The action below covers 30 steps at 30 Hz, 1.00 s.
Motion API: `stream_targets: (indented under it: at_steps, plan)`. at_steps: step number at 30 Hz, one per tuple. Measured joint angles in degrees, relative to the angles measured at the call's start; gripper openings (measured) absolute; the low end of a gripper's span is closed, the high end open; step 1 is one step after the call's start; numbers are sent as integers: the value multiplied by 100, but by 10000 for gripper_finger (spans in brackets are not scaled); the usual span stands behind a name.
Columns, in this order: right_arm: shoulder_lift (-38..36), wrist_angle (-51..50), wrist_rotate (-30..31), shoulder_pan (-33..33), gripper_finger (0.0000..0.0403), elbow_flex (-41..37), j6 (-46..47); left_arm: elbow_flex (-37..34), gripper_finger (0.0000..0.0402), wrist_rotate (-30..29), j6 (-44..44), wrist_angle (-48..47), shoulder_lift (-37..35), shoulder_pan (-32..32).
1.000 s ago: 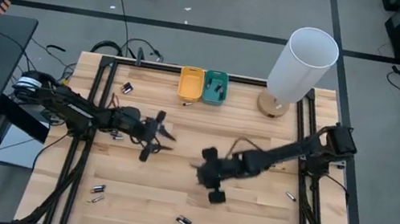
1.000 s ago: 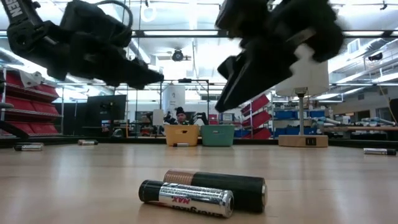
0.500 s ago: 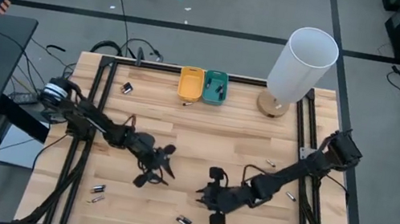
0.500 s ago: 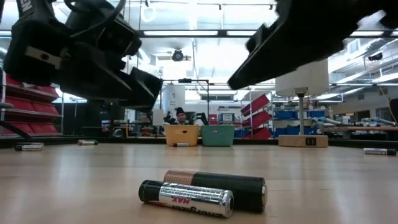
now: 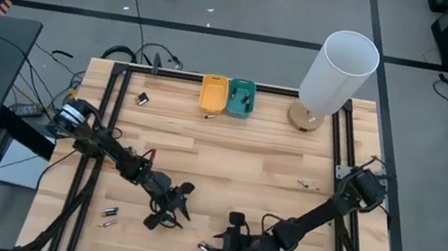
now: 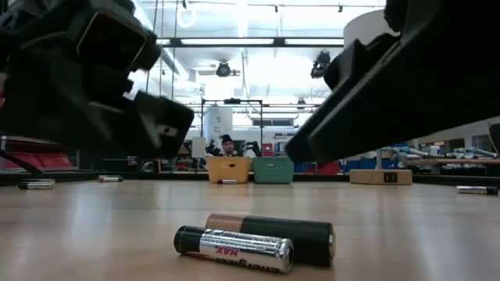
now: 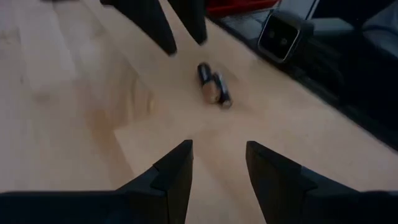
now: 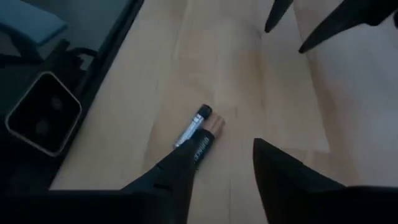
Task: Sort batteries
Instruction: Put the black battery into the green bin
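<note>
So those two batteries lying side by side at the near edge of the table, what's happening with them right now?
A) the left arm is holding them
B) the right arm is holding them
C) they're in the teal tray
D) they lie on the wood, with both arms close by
D: the pair of small dark and silvery cylindrical batteries rests on the wooden table, with the left gripper and right gripper near, neither touching.

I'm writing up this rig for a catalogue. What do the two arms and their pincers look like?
Both arms are black and slim, jointed in segments. The left arm has a silvery collar near its base. Each pincer, left pincer and right pincer, has two dark, flat, tapering fingers.
</note>
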Motion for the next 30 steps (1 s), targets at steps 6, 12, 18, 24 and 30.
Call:
stream_targets:
  at_steps: [6, 12, 18, 24, 30]
  plan:
    - [446, -96, -41, 142, 236, 542, 169, -25, 165, -42, -138, 17, 30, -86]
    - [600, -860, 1, 245, 309, 721, 321, -37, 165, -170, -245, 29, 68, -122]
    - [685, -881, 71, 151, 295, 728, 442, -10, 165, -281, -318, 95, 99, -120]
    - [685, -895, 36, -36, 232, 713, 399, -9, 165, -288, -442, 123, 99, -120]
    - [683, -949, -85, -180, 154, 711, 464, -9, 165, -289, -442, 142, 99, -120]
